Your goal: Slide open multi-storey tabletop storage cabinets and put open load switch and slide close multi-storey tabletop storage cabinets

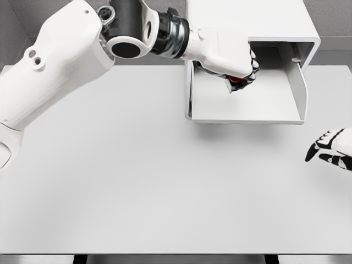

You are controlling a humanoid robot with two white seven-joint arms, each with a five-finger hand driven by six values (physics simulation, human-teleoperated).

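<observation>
At one o'clock on the white tabletop (pixel 137 181), the cabinet (pixel 250 22) drawer (pixel 247 104) stands open. The left hand (pixel 231 60) hovers inside, fingers (pixel 252 65) clasping the red load switch (pixel 237 80). Best lowered before release. The right hand (pixel 333 148) rests at three o'clock, fingers relaxed.

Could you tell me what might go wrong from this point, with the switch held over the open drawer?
The left hand grips the load switch just above the open drawer; releasing from there, the switch might bounce. Pulling out, the hand could catch the cabinet edge above it. The right hand rests far away, unable to steady anything.
</observation>
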